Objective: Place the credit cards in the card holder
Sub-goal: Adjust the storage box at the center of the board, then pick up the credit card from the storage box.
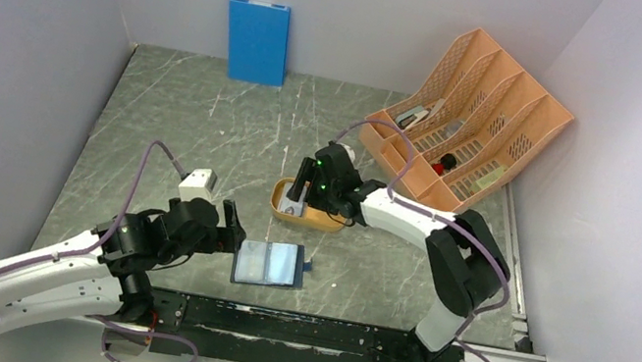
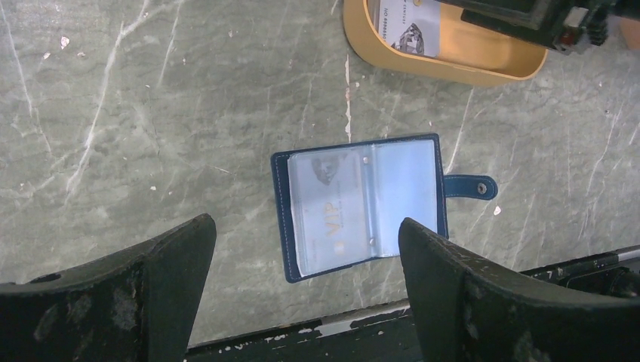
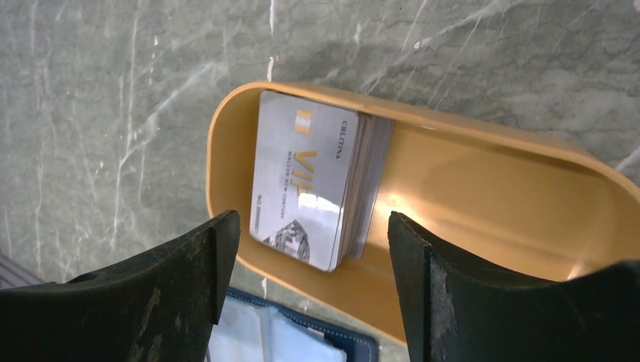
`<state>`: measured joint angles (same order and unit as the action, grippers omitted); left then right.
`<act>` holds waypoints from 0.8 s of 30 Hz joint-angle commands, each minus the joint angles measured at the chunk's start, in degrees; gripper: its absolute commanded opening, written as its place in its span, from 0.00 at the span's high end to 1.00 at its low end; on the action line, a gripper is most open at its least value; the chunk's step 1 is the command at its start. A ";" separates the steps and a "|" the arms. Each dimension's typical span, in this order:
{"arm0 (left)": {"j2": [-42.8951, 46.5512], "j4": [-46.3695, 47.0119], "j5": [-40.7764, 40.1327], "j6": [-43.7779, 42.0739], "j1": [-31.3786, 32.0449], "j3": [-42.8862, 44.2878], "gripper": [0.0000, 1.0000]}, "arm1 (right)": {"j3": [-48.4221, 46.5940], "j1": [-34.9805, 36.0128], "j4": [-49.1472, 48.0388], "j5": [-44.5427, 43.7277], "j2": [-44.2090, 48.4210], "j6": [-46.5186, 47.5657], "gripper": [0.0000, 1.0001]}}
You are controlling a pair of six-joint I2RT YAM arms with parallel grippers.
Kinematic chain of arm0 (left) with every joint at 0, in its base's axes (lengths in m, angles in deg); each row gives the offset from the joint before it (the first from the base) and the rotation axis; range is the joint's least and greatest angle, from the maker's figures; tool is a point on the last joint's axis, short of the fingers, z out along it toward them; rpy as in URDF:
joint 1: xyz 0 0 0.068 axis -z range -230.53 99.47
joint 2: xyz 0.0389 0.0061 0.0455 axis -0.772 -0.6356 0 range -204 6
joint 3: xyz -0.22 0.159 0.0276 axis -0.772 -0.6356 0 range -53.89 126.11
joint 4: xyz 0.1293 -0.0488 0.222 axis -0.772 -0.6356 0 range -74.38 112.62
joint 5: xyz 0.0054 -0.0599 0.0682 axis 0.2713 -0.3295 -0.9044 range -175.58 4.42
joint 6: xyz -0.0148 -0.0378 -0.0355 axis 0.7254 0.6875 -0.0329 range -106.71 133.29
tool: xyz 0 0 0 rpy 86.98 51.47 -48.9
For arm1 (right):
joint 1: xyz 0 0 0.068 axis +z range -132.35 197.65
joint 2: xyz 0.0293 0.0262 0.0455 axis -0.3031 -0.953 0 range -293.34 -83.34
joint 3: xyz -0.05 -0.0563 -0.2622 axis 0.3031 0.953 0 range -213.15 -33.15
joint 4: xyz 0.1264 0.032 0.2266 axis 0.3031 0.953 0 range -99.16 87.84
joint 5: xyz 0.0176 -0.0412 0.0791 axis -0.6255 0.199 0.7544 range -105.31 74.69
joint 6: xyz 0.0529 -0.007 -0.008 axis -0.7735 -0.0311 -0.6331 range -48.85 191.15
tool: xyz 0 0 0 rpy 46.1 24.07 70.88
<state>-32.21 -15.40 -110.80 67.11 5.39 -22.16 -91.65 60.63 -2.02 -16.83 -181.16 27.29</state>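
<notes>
Right gripper point(image 3: 311, 234): jaws wide apart, gripping nothing, pointing down over the left end of the tray point(image 3: 490, 151).
Right arm: reaches forward and left from its base, elbow bent, wrist tipped down above the tray.
Left gripper point(image 2: 306, 237): jaws wide apart and empty; in the top view it hovers just left of the holder point(image 2: 362, 204).
Left arm: low, stretched from the near left corner toward the middle of the table point(image 1: 208, 121).
Cards point(image 3: 306, 185): a stack lying at the tray's left end, between the right fingers but apart from them; the top 1 is silver with gold VIP print.
Holder: open flat near the table's front edge, apart from the tray, its snap tab point(image 2: 472, 186) sticking out to the right; 1 VIP card shows through its left clear pocket.
Hard to make out: how many cards are in the stack; the small print on them; in the top view the right gripper covers most of the stack; the right wrist view cuts off the tray's right end and shows only a corner of the holder.
</notes>
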 commanded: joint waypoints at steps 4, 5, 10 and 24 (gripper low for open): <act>0.21 -0.17 0.86 0.41 -0.35 0.00 0.05 | -2.78 0.38 -0.20 -2.24 -4.58 -0.26 0.26; 0.23 -0.13 0.86 0.46 -0.37 0.00 0.06 | -2.96 0.40 0.11 -2.21 -5.08 -0.07 0.26; 0.01 0.12 0.89 0.74 -0.35 -0.32 0.06 | -2.97 0.38 0.97 -1.42 -7.06 0.37 0.32; -1.08 0.31 0.83 0.94 -0.33 -0.45 0.06 | 2.91 -1.51 -3.03 0.85 -4.35 0.02 0.69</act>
<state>-33.02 -15.36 -110.77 67.79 5.39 -22.25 -91.34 59.93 -5.96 -15.87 -186.08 26.97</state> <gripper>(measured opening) 0.941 0.343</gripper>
